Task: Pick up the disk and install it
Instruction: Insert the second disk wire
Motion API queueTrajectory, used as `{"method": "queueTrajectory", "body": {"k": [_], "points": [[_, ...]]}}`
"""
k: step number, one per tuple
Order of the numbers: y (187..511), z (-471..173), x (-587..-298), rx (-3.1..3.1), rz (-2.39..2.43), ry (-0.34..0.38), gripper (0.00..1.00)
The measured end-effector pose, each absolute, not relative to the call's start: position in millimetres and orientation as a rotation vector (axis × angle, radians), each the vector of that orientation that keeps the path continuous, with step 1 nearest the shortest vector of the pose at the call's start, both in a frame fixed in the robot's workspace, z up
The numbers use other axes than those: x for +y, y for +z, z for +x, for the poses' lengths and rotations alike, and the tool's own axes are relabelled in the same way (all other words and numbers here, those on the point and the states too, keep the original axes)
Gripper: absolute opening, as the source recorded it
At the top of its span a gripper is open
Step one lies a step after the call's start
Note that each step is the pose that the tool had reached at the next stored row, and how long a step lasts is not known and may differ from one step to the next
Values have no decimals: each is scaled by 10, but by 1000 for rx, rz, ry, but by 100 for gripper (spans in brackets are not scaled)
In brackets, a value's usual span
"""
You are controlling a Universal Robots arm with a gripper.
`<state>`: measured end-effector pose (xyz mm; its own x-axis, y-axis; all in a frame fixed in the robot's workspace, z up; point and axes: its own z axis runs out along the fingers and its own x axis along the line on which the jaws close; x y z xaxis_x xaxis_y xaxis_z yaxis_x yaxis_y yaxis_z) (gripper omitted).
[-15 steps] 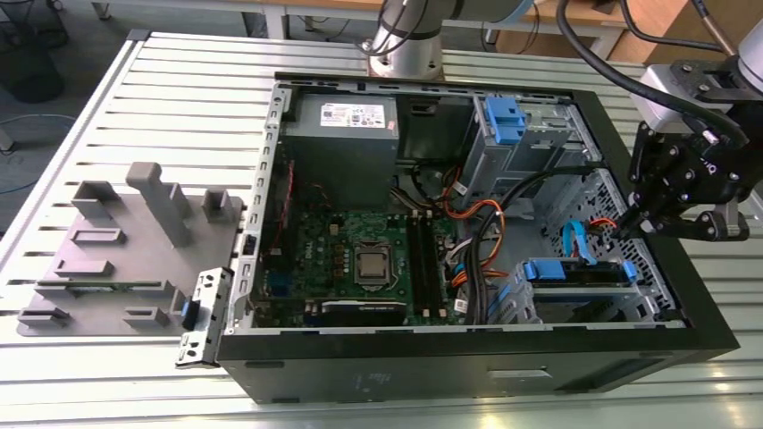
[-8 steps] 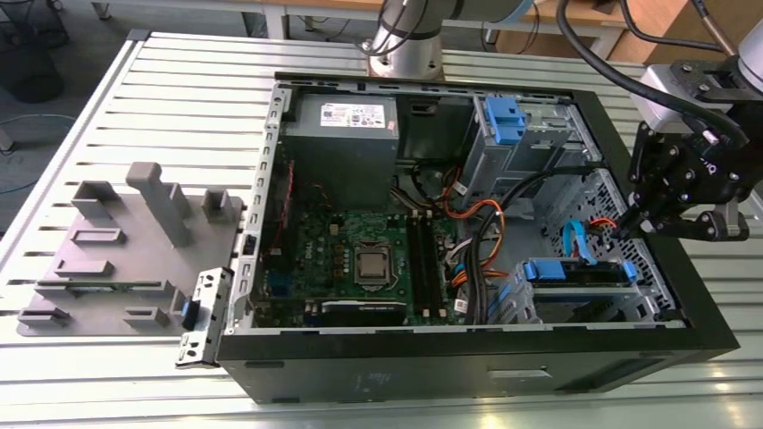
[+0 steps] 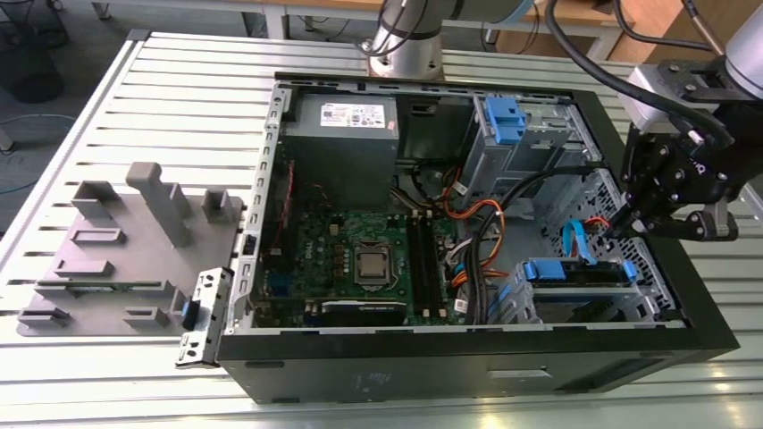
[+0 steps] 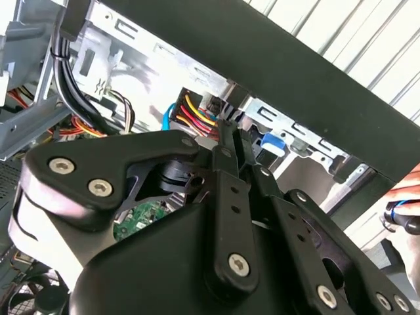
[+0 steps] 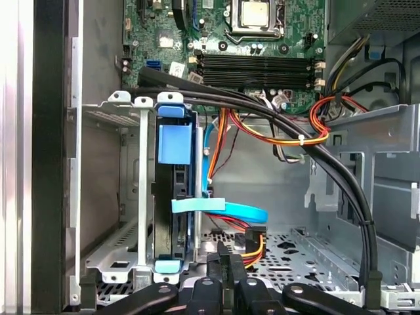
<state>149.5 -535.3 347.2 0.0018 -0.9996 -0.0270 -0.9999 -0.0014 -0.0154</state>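
Observation:
The disk [image 3: 581,273] stands on edge in the metal drive cage [image 3: 524,299] at the near corner of the open computer case, on the exterior view's right. In the first wrist view the disk [image 5: 174,210] is a dark slab between blue side rails, slotted into the cage [image 5: 125,197]. My gripper [image 3: 623,227] hovers just beyond the cage, over the case's right wall, apart from the disk. Its black fingers [image 5: 223,266] are pressed together with nothing between them. The second wrist view has the fingertips [image 4: 226,141] meeting in front of a bundle of coloured wires.
A light blue flat cable [image 5: 223,210] and orange-red wires [image 5: 275,134] run beside the disk. The case holds a motherboard [image 3: 357,259], a grey power-supply box [image 3: 346,121] and an upper bay with a blue latch [image 3: 506,121]. A grey fixture [image 3: 120,250] lies on the exterior view's left. A person's hand [image 4: 401,200] is outside the case.

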Motion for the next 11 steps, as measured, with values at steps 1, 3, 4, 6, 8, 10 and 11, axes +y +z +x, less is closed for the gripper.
{"method": "queueTrajectory", "body": {"k": [1, 3, 4, 6, 8, 10, 11], "points": [[3472, 1492, -5359, 2198, -2202, 13, 16], [3471, 1485, -5378, 2198, -2202, 12, 16], [3471, 1482, -5389, 2198, -2202, 12, 16], [3470, 1474, -5408, 2198, -2201, 11, 16], [3469, 1465, -5426, 2197, -2201, 11, 16], [3469, 1457, -5443, 2197, -2201, 10, 16], [3469, 1453, -5449, 2197, -2200, 10, 16]]}}
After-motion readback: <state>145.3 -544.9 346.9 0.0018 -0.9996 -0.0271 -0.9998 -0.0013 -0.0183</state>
